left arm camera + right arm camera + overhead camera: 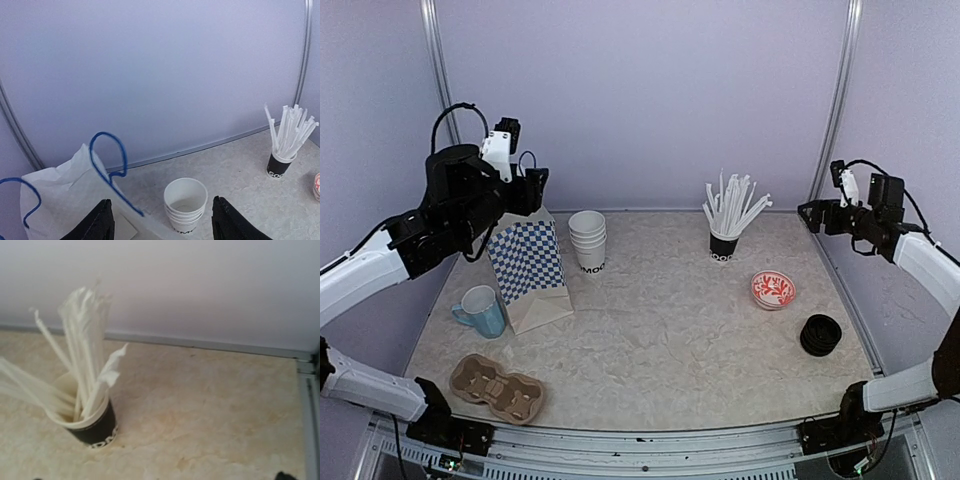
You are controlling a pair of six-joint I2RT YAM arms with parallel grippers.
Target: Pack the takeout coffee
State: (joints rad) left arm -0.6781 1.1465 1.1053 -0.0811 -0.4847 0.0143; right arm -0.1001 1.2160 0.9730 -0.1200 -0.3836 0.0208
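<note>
The table (670,340) is pale marble-patterned, with lilac walls behind and at the sides. Clock hours are read in the top view, with 12 at the back wall.

The left arm (450,200) reaches in from 9 o'clock and is held high. The left gripper (162,207) hangs above the bag's top. Its fingers are spread, with nothing between them. The right arm (930,260) rises at the 3 o'clock edge. The right gripper (808,214) is in the air, aimed toward 9. It is released and empty, and only the fingertips show at the corners of the wrist view.

The bag (527,262) stands open at 10 o'clock. It is paper, blue-checked with blue handles. A brown pulp carrier (498,387) lies flat at 7, near the front edge.

The cups (587,240) are a nested white stack. They stand upright at 11, just right of the bag, with the top one uncovered and black lettering near the base.

The straw cup (723,246) is at 1, black-banded and full of white straws (732,205). A light-blue mug (483,312) stands at 9, just in front of the bag.

A red-patterned bowl (773,290) sits at 3. The black lids (820,335) are stacked at 4, near the right edge and well apart from the cups.
</note>
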